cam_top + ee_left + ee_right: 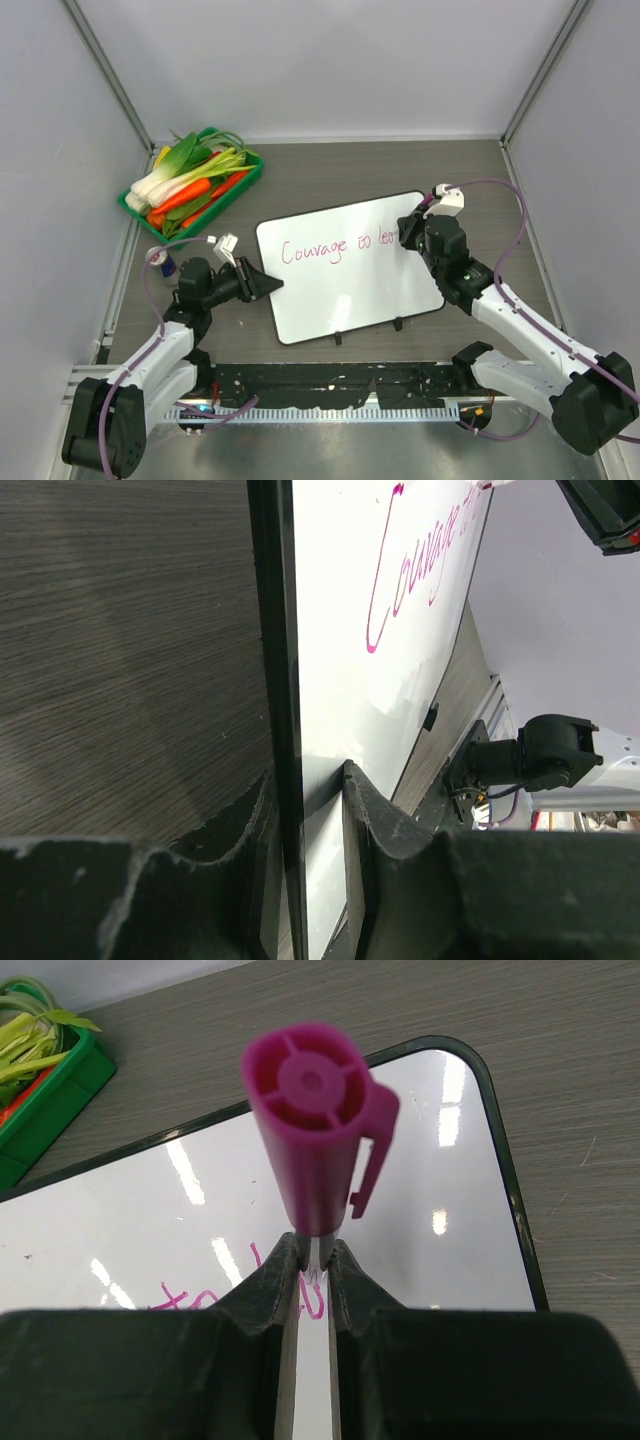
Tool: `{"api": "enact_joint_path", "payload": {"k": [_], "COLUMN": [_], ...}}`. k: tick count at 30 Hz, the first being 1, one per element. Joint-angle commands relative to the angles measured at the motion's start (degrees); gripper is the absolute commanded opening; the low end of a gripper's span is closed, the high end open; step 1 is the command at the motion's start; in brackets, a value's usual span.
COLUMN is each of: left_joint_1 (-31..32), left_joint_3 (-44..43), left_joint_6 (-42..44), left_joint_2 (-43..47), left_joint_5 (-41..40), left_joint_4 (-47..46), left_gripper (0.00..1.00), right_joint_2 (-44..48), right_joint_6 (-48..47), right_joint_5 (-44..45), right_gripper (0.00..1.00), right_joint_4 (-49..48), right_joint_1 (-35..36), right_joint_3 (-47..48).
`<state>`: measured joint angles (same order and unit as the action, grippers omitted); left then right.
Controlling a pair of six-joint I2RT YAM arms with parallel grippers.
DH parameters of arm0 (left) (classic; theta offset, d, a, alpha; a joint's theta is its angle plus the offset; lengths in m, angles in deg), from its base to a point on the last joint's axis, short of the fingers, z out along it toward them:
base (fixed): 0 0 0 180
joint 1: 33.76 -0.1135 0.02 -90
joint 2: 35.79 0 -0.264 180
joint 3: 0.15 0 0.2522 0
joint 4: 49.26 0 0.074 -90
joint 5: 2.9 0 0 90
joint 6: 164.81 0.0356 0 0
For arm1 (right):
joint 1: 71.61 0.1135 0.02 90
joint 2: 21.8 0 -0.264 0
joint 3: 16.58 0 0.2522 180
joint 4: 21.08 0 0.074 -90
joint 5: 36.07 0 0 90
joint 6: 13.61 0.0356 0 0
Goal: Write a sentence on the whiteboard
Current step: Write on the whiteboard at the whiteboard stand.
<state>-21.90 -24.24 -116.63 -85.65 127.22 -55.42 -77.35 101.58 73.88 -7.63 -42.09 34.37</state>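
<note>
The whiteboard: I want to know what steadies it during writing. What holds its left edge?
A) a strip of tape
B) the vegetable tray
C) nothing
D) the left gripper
D: in the left wrist view the left gripper has a finger on either side of the black frame of the whiteboard, clamping it.

Whiteboard (350, 295): one handwritten line, the sentence (315, 250), in pink-magenta cursive across the upper half. Legible as "Courage to le…", the last letters hidden behind the right gripper (405, 238). In the left wrist view, "Courage" and strokes of "to", seen sideways. In the right wrist view, a few strokes of "to" and a following letter below the magenta marker (315, 1140). Small can (166, 263) on the table: label too small to read.
</note>
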Motion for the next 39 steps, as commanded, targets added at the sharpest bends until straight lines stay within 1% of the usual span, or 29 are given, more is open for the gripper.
{"api": "enact_joint_path", "payload": {"k": [1, 5, 6, 11, 17, 29, 39], "left_joint_1": [-0.08, -0.08, -0.08, -0.08, -0.08, -0.08, 0.01], "left_joint_3": [-0.4, -0.4, -0.4, -0.4, -0.4, -0.4, -0.4], "left_joint_6": [2.27, 2.27, 2.27, 2.27, 2.27, 2.27, 2.27], "left_joint_2": [0.3, 0.03, 0.12, 0.03, 0.03, 0.38, 0.3], "left_joint_5": [-1.1, -1.09, -1.09, -1.09, -1.1, -1.09, -1.01], "left_joint_4": [-0.99, -1.08, -1.08, -1.08, -1.17, -1.0, -1.0], "left_gripper": [0.0, 0.0, 0.0, 0.0, 0.0, 0.0, 0.0], "right_joint_2": [1.84, 3.34, 3.43, 4.31, 5.01, 4.05, 2.03], "right_joint_6": [-0.93, -0.93, -0.85, -0.84, -0.93, -1.81, -2.16], "right_joint_5": [1.24, 0.63, 0.45, 0.45, 1.41, 2.82, 4.58], "right_gripper": [0.01, 0.01, 0.01, 0.01, 0.01, 0.02, 0.02], "right_joint_4": [-0.22, -0.03, 1.79, 2.69, 3.31, 3.22, 2.34], "right_joint_1": [-0.08, -0.16, -0.16, -0.16, -0.16, -0.08, -0.34], "right_joint_3": [-0.01, -1.77, -2.03, -3.09, -2.82, 4.55, 4.21]}}
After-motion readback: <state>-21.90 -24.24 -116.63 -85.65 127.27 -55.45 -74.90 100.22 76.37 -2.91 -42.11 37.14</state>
